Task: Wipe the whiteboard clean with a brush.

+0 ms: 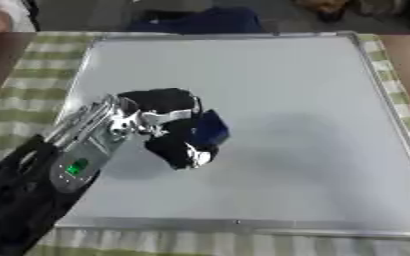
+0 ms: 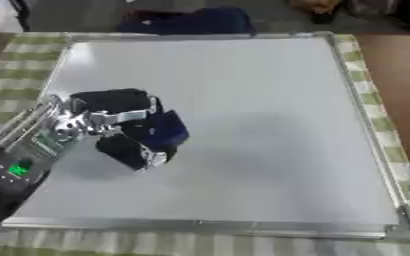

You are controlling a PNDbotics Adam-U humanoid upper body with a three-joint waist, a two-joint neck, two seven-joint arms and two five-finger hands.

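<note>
One robot hand works on a whiteboard lying flat on a checked cloth.

Reaching in from the lower left, the left hand (image 1: 169, 125) has its fingers (image 1: 184, 150) curled around a dark blue brush (image 1: 210, 129), which seems, through the blur, to sit between thumb and fingers above the whiteboard (image 1: 287, 100). Beyond the fingertips, to their right, the board's surface looks plain grey-white. A green-checked cloth (image 1: 33, 85) borders the silver frame.

The silver-framed rectangular whiteboard (image 1: 270, 100) is laid on the green-checked cloth (image 1: 33, 85), with the dark blue brush (image 1: 210, 129) held above its left half.
</note>
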